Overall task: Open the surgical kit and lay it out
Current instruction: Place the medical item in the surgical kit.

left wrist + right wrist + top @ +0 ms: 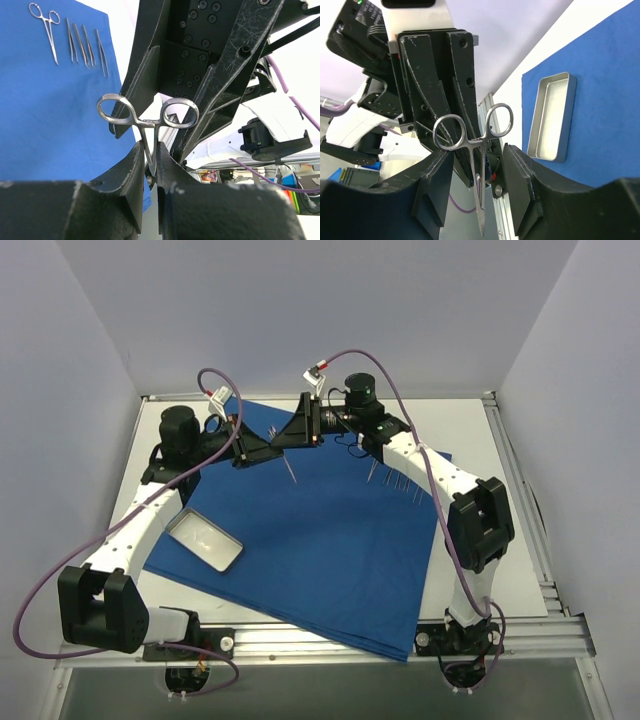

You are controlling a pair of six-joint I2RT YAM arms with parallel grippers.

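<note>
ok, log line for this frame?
phase: mid-air handover | left gripper: shut on forceps | right gripper: open around shanks | tray: empty on drape

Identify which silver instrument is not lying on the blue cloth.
The ring-handled clamp held up in the left gripper; the other instruments lie in a row on the cloth.

Spread blue drape point(330, 540), metal tray point(205, 540), clamp point(147, 117) aloft

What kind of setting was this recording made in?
Probably a robotics lab test cell, not a real operating room: robot arms bolted to an aluminium-framed table, plain white panels walling it in, and surgical instruments laid on a blue cloth.
</note>
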